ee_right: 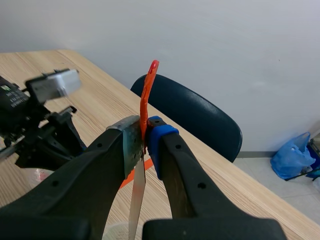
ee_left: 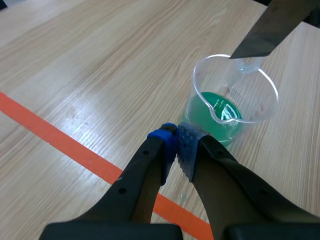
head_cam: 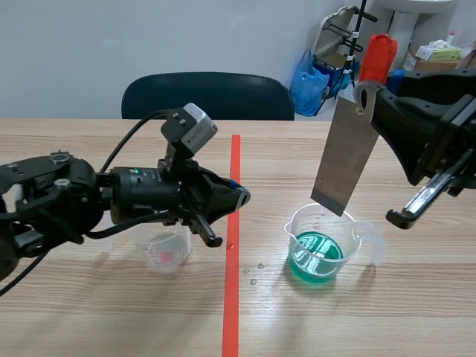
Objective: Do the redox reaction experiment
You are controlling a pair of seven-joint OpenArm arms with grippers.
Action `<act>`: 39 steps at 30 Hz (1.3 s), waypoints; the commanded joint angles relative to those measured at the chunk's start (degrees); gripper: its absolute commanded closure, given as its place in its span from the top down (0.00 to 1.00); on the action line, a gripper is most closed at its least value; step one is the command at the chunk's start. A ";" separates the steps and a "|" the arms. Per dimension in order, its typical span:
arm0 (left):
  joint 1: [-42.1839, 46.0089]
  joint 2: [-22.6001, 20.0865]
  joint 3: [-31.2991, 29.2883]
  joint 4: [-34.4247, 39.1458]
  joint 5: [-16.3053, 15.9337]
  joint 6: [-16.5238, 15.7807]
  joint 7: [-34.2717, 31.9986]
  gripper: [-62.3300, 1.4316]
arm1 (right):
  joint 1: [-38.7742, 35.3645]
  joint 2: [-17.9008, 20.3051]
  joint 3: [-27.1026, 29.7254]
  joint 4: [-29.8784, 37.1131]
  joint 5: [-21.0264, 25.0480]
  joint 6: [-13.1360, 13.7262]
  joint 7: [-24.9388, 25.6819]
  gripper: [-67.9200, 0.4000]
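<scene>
The right gripper [ee_right: 145,142] pinched a metal strip [head_cam: 346,160] at the foot of its orange-red handle [head_cam: 378,56]; the strip's lower edge hung at the rim of the beaker [head_cam: 349,236], above the green liquid [head_cam: 316,254]. The beaker stood on the right half of the table [head_cam: 89,312], toward the near edge; the left gripper [ee_left: 177,142], its 2 fingers [ee_left: 150,172] pressed together on nothing, pointed at it from above the tape line [head_cam: 232,297].

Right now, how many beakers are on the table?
2. The green-liquid beaker sits right of the orange tape, below the metal blade in the right hand. The near-empty beaker, pinkish inside, sits left of the tape, partly hidden by the left arm.
</scene>
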 commanded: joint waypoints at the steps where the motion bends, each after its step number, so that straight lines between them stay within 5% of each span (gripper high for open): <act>1: -1.07 1.18 -0.15 1.03 -1.77 -0.70 -0.57 0.06 | 0.57 0.59 0.79 1.16 0.59 -0.42 1.22 0.03; 13: -3.52 7.48 0.46 0.39 -1.88 -4.46 3.30 0.06 | 0.57 0.59 0.79 1.16 0.59 -0.42 1.22 0.03; 39: -3.50 7.61 0.44 0.39 -1.86 -4.87 3.21 0.06 | 0.57 0.59 0.79 1.16 0.59 -0.42 1.22 0.03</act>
